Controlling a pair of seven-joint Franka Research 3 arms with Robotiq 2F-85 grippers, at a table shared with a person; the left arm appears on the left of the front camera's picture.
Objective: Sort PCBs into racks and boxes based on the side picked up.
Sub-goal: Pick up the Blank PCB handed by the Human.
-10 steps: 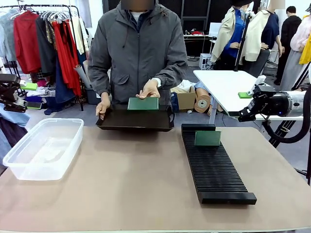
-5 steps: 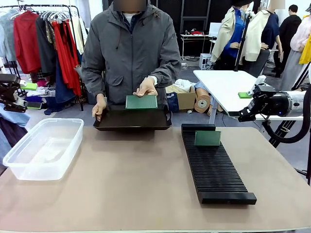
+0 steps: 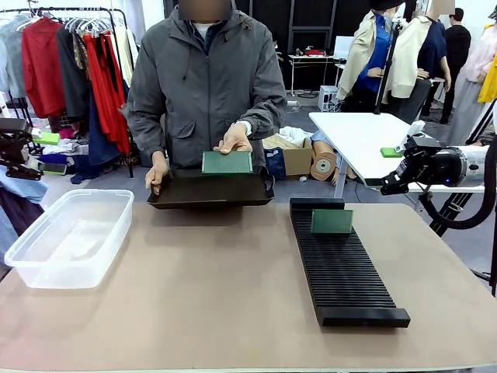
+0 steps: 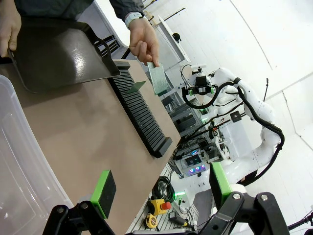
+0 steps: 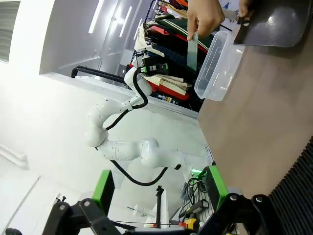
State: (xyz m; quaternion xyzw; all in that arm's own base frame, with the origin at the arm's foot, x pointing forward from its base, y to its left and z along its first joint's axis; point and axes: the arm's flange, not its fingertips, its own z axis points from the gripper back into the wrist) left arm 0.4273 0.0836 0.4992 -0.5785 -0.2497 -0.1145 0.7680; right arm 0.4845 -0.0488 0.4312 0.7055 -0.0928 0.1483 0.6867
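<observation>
Above the tray (image 3: pixel 210 194) | PCB (image 3: pixel 227 162) was presented by person's hand (image 3: pixel 235 140), likely for pickup | left gripper (image 4: pixel 161 187), right gripper (image 5: pixel 159 187) were seen open, empty

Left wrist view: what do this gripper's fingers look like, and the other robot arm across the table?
The left gripper has black linked fingers tipped with bright green rectangular pads. The right arm is glossy white with rounded segments. The black right gripper sits at its end, and thin black cables loop along it.

The left wrist view's edge cuts off most of the clear box (image 4: pixel 19 156).
</observation>
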